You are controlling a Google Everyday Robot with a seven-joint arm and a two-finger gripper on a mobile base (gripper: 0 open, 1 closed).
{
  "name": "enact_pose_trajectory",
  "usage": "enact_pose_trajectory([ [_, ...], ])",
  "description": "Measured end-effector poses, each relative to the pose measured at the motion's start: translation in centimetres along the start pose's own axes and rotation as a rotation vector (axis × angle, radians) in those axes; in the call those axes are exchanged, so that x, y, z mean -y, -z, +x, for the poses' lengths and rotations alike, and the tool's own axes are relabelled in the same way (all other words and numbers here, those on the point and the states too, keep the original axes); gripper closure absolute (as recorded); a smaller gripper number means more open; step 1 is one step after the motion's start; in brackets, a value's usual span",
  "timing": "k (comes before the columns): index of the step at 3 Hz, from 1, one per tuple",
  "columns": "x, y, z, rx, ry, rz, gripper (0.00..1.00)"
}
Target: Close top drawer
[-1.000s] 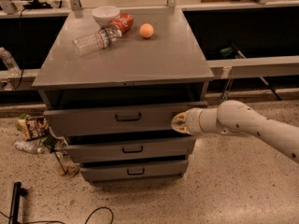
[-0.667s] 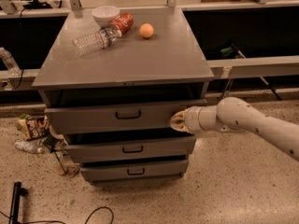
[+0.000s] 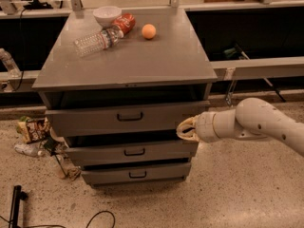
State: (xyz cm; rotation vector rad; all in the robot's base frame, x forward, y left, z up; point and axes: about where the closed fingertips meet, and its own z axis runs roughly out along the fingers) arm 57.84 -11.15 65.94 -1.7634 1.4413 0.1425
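Speckled floor (image 3: 228, 194) comes nearest, with a black cable at the lower left and wrappers (image 3: 31, 129) dumped beside the cabinet.

Bottom drawer (image 3: 137, 174) and middle drawer (image 3: 133, 152) both sit a little out from the frame, each with a dark gap above it. Contents are hidden for both.

My gripper (image 3: 186, 129) is at the right end of the top drawer (image 3: 95, 120), low before its front panel and drawn back from it, not touching (whether it is wide or narrow I cannot tell). This drawer has the tallest front and a small dark handle (image 3: 129, 116) at its centre. It stands pulled out, with a wide dark opening between it and the cabinet top (image 3: 142, 61). The inside is in shadow, so its contents can't be read.

Step in hand, as I judge it, is backing away from the front, which stays still. Contact here would be far off centre, so the drawer might skew and bind on its runners. Pressing nearer the handle would be safer. I should keep any push level, stay clear of the middle drawer's lip just below, and stop once the front is flush.

Farther back on the cabinet top, a clear bottle (image 3: 95, 41) lies on its side. A white bowl (image 3: 107, 15) stands upright, its contents not visible, with a red can (image 3: 125, 23) lying beside it. An orange (image 3: 148, 31) sits near them.
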Motion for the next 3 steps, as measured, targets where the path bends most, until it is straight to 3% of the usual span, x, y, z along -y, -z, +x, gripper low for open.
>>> enact_pose_trajectory([
  [1,0.6,5.6,-4.8,0.074,-0.097,0.0,1.0],
  [2,2.3,9.8,-7.9,0.167,-0.196,0.046,1.0],
  [3,3.7,12.7,-9.5,0.305,-0.32,0.147,1.0],
])
